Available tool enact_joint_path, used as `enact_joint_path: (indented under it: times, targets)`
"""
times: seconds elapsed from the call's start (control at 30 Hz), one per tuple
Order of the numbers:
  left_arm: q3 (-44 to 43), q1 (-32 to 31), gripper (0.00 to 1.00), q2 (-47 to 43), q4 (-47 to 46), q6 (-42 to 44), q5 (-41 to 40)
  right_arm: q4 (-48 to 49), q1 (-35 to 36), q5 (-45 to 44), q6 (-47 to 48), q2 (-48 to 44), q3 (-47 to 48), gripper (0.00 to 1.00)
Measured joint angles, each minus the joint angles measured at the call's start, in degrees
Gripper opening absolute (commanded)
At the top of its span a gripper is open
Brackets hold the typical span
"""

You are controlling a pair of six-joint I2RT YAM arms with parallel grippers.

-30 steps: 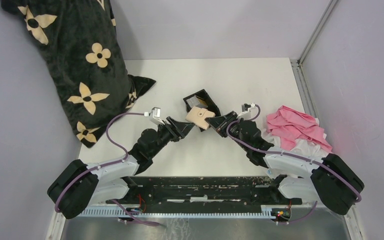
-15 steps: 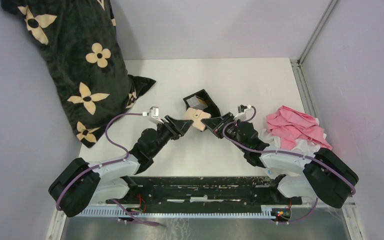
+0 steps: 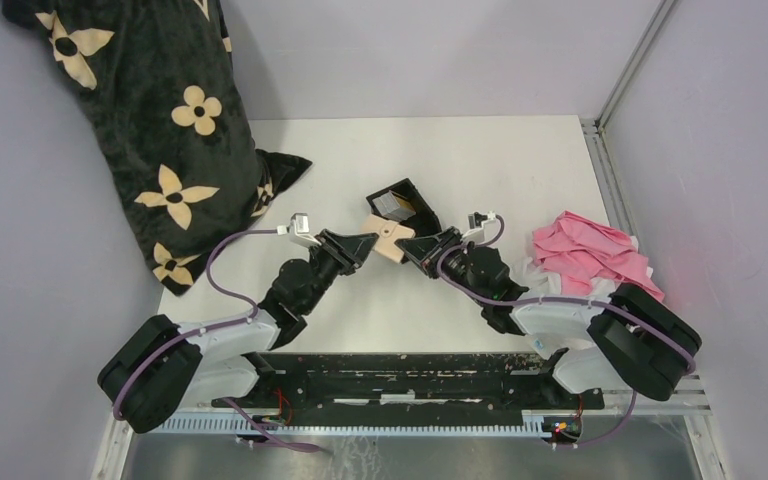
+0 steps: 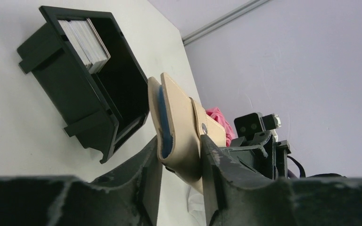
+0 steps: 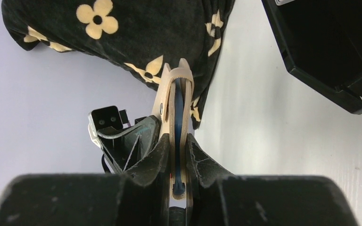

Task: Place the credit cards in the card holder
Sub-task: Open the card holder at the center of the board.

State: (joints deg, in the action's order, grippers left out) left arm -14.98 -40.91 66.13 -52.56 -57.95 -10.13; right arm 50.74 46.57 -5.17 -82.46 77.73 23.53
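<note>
Tan leather-like folding card holder [image 3: 390,240] is hanging just nearside of the black two-compartment plastic tray [image 4: 70,94], the right gripper [image 5: 174,136] clamping one end, the left gripper [image 4: 179,146] flanking the other, whether pressing I cannot tell, seemingly needing a firm two-sided hold before spreading it open.

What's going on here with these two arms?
Two robot arms hold a small tan card holder up between them. The right gripper pinches one end, and the left gripper has its fingers on either side of the other end. Blue sleeves sit inside the holder. Behind them, a black tray holds a stack of cards.
</note>
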Motion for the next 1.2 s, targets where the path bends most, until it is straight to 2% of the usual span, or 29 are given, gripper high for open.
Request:
enact_joint_path:
  times: [0.13,0.2,0.37,0.47,0.57,0.97,1.2]
  targets:
    - [1.16,0.02,0.26,-0.09,-1.33,-0.09,-0.59,0.87,0.74,-0.48,-0.24,1.42,0.0,0.02]
    - [1.81,0.02,0.22,-0.31,-1.66,-0.09,-0.9,1.14,1.16,-0.81,-0.22,2.1,0.0,0.07]
    - [3.1,0.0,0.13,-1.33,-1.97,-0.04,-1.36,2.1,1.95,-1.05,-0.15,3.39,-0.46,0.38]
    - [3.52,0.0,0.09,-2.54,-1.33,-0.02,-1.44,1.84,2.21,-0.9,1.01,3.5,-1.05,0.5]
    - [3.56,0.0,0.07,-4.63,0.61,0.09,-1.49,-0.76,2.36,-0.92,3.04,2.73,-1.36,0.56]
    - [3.98,0.0,0.03,-10.73,13.46,2.23,-0.33,-28.41,2.47,-4.7,18.6,-13.64,-0.9,0.62]
    - [4.13,0.0,0.03,-6.56,17.22,2.6,2.64,-44.63,4.66,-8.41,29.94,-13.44,6.88,0.62]
